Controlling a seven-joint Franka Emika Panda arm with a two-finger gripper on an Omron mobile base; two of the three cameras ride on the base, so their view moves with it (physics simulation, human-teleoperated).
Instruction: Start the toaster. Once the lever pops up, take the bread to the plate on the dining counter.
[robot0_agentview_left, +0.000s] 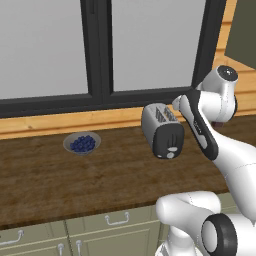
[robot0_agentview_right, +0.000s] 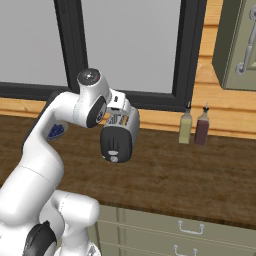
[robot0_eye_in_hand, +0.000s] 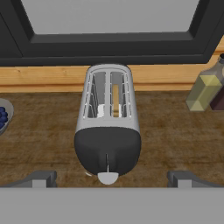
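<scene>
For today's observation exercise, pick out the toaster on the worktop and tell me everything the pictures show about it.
The toaster is small, rounded and silver-grey, metal by its look, with two long slots on top. A tan slice of bread stands in one slot; the other looks empty. Its black end face, with a thin vertical slot and a round silver knob at the bottom, points toward the robot. It stands upright on the dark wood worktop below the window, between a bowl of blueberries and two bottles. Nothing else touches it.

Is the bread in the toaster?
Yes, a tan slice of bread stands in one slot of the toaster.
</scene>
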